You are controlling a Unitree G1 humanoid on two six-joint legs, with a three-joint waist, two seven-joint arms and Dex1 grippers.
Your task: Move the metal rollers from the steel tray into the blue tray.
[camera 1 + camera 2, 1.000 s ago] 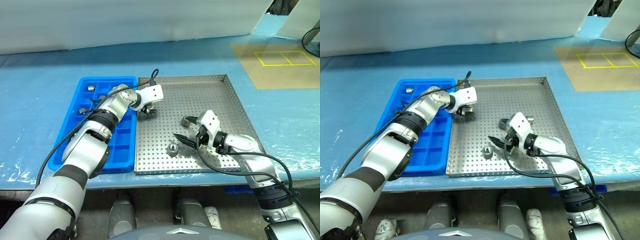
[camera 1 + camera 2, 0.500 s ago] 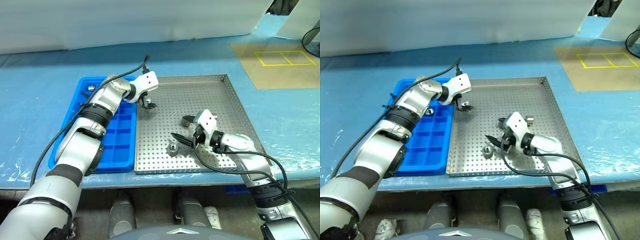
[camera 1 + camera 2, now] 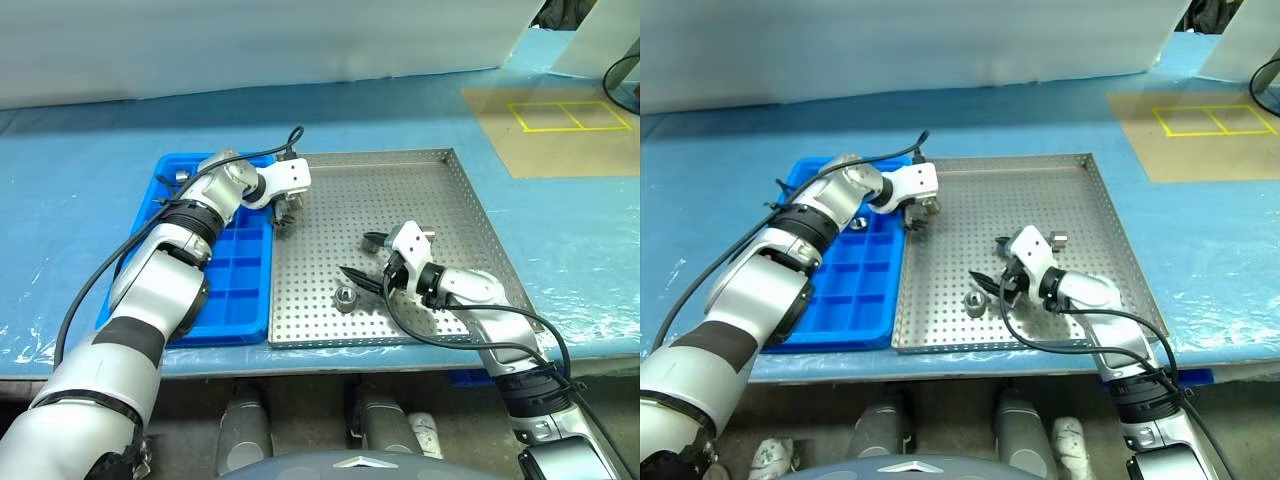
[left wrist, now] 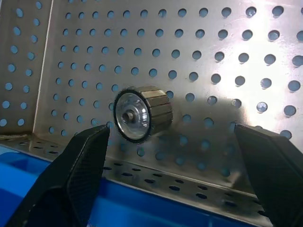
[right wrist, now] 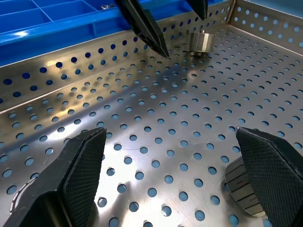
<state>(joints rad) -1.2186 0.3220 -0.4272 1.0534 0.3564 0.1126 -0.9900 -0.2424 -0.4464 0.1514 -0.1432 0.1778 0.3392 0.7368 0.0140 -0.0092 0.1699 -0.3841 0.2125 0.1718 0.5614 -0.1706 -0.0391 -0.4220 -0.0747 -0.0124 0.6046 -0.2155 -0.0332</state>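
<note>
The steel tray sits on the blue worktop, its left edge against the blue tray. Metal rollers lie on its perforated floor: one near the front edge, one close to the left rim, one beside the right wrist. More rollers sit in far compartments of the blue tray. The left end effector hangs open and empty over the steel tray's left edge, angled down. The right end effector lies low near the middle, jaws wide, empty.
</note>
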